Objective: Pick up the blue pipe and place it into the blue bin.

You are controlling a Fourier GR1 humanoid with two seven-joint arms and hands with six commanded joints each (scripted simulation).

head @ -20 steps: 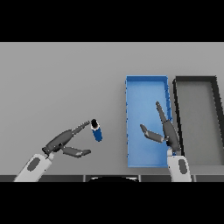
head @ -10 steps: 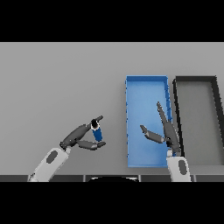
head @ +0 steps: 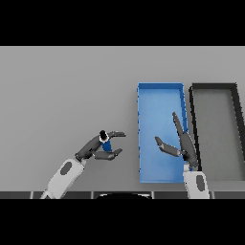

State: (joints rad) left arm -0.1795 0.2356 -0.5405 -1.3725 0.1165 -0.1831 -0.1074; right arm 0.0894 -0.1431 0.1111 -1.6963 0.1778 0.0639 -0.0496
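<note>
Two hands showed in the head view. I had the left hand over the grey surface, well left of the rectangular blue bin, its fingers and thumb either side of the small blue pipe with a dark end cap, not yet gripping it. My right hand hung above the bin's near end, fingers straight and spread, holding nothing. One dark grey bin sat just right of the blue one.

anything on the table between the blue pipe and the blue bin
No. In the head view only bare grey table lies between the blue pipe, not yet held in the left robot hand, and the blue bin.
</note>
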